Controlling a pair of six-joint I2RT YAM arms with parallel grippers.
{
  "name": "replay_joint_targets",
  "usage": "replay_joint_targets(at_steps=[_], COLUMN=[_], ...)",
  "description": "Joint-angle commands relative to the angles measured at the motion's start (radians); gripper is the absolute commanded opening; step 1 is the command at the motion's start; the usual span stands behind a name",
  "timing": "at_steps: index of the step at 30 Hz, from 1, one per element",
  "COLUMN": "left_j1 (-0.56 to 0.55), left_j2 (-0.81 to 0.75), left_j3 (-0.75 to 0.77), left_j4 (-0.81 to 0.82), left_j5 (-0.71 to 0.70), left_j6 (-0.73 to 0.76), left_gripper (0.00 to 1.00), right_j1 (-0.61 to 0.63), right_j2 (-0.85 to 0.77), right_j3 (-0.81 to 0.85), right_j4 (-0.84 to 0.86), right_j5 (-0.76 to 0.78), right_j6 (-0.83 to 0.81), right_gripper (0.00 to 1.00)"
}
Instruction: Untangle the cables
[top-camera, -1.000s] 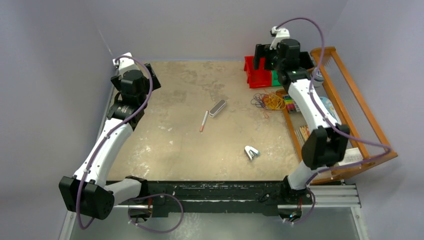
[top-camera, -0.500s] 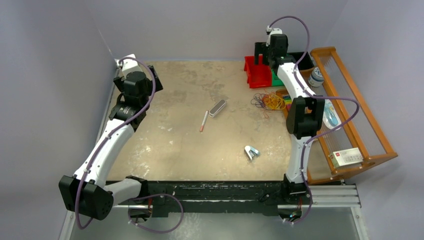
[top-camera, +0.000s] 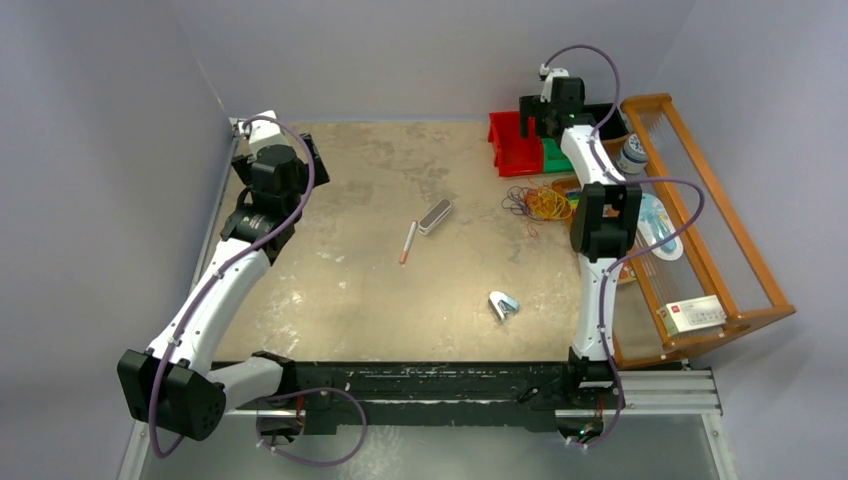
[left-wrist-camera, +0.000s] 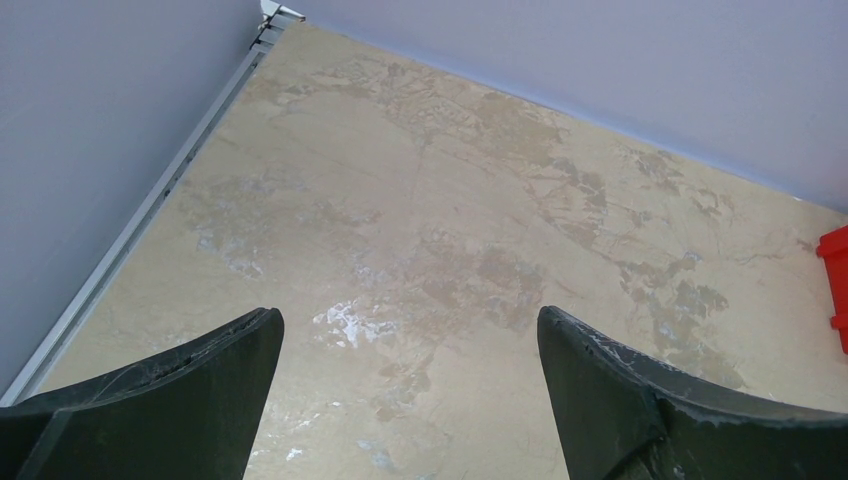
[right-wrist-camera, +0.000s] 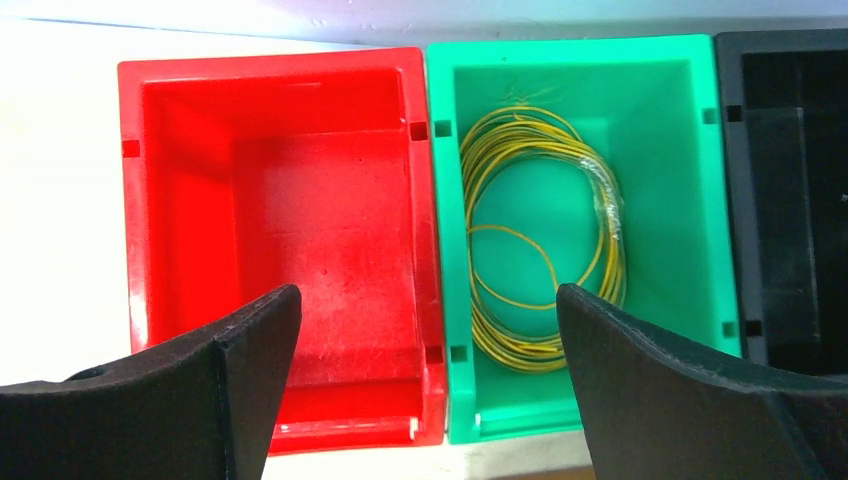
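Two grippers, both up at the far end of the table (top-camera: 340, 300). Right gripper (right-wrist-camera: 420, 330) hangs over the bins at the upper right of the overhead view, jaws spread wide, nothing between them. Under it a yellow cable coil (right-wrist-camera: 610, 215) lies inside the green bin (right-wrist-camera: 665, 180), with the red bin (right-wrist-camera: 330, 200) touching its left side and the black bin (right-wrist-camera: 790, 200) on its right. On the table, just below those bins in the frame, sits the tangled bundle of cables (top-camera: 538, 203), yellow, orange and purple. Left gripper (left-wrist-camera: 407, 330) hovers over bare tabletop at upper left, jaws spread too, gripping nothing.
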Motion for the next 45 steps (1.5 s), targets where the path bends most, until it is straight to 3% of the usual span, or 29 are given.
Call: replay_joint_targets(at_steps=[1, 10, 23, 45], left_j1=[-0.007, -0.006, -0.005, 0.013], left_j2=[-0.012, 0.008, 0.044, 0.074], left_j3=[-0.003, 0.007, 0.023, 0.035], left_j4=[0.041, 0.033, 0.024, 0.014], left_j5=[0.000, 0.016, 0.048, 0.084], left_j6=[-0.003, -0.005, -0.012, -0.028], left_gripper=[0.98, 0.97, 0.95, 0.92], right_j1=[-0.014, -0.023, -0.010, 0.219], right_j2=[0.024, 0.105, 0.104, 0.030], right_j3=[0.076, 0.134, 0.075, -0.081], right_j4=[-0.007, -0.031, 0.030, 0.102], right_j5=[-0.048, -0.147, -0.351, -0.244], right_j6=[-0.029, -0.016, 0.045, 0.051], right_gripper=[0.99, 0.99, 0.97, 0.91])
